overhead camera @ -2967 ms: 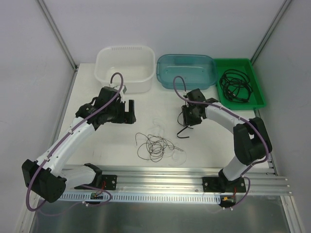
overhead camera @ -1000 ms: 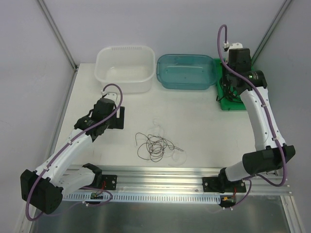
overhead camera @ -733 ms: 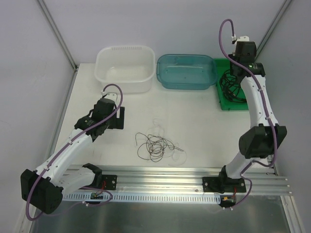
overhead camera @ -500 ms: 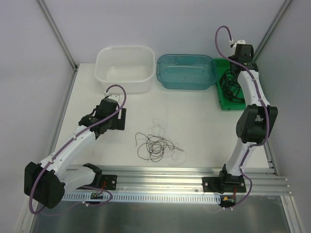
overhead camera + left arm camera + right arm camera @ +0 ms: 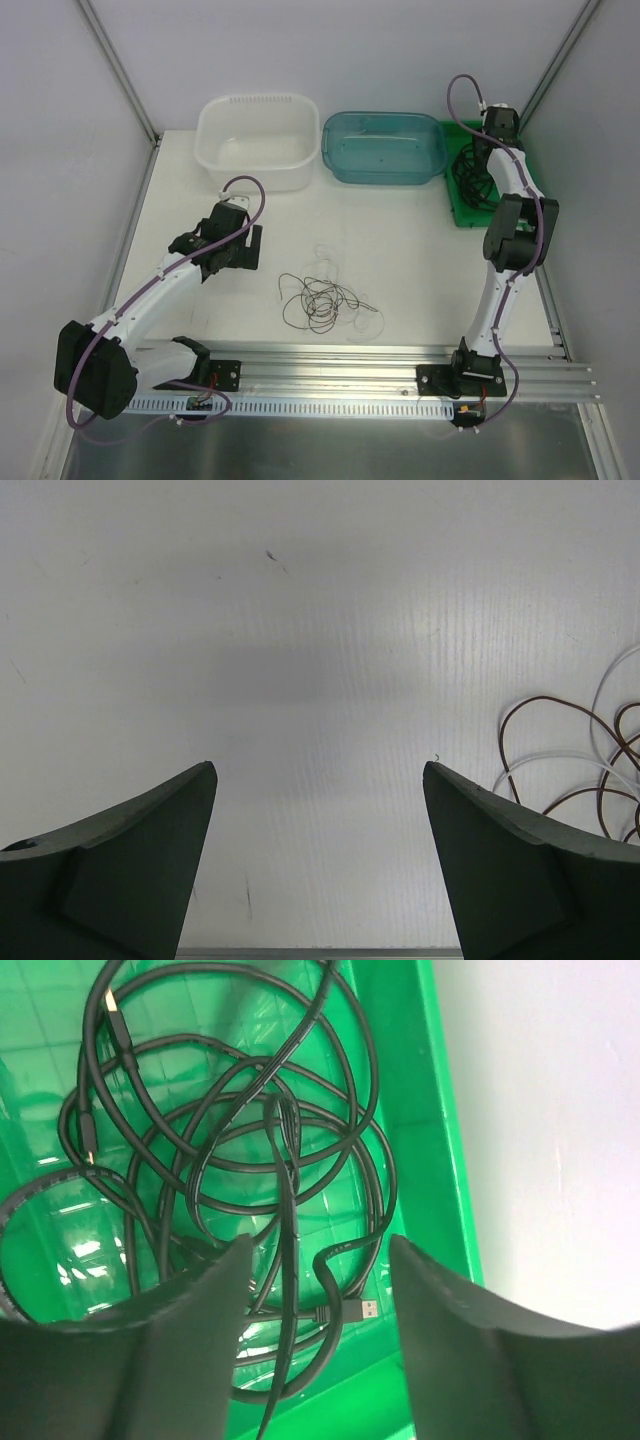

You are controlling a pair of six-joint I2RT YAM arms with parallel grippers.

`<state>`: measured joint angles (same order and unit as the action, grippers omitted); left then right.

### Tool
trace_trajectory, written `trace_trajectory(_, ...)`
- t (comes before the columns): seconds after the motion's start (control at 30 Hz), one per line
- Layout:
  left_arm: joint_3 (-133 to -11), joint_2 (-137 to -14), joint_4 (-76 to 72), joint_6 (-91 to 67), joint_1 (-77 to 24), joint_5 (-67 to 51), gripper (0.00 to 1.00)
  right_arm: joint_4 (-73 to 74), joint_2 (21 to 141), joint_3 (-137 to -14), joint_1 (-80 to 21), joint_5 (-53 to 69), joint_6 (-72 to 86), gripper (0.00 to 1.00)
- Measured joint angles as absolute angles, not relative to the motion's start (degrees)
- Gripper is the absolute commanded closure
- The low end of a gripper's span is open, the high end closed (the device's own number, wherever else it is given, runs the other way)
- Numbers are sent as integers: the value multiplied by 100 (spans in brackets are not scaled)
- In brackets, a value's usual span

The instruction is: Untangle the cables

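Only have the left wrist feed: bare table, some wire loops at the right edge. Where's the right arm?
Observer: The right pincer hangs over the green tray at the far right corner of the table.
Operator: Gripping anything?
Observer: No, its jaws stand apart above the black cables coiled in the tray.
Operator: And the loops near me?
Observer: That's the edge of a loose tangle of thin dark and white cables, lying mid-table to the right of the left pincer.
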<state>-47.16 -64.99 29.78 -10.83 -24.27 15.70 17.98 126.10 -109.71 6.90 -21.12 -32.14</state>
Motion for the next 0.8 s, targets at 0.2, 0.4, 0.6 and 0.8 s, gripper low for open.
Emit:
trace_trajectory(0.2,-4716,-6440,2978,-1083,-2427,1566,15,1946,12226,-10969,687,-2005,-2838,28)
trace_trajectory(0.4,-4716,-6219,2976,-1083,-2427,1562,15,2123,10903,-10632,565,-1675,-2305,21)
trace_trajectory(0.6,-4716,-6084,2974,-1085,-2427,1424,14,2434,9107,-9546,-202,-1127,-1758,21)
trace_trajectory(0.8,-4716,-6040,2950,-1085,-2427,1223,12,2945,7703,-7603,-1721,-305,-1238,22)
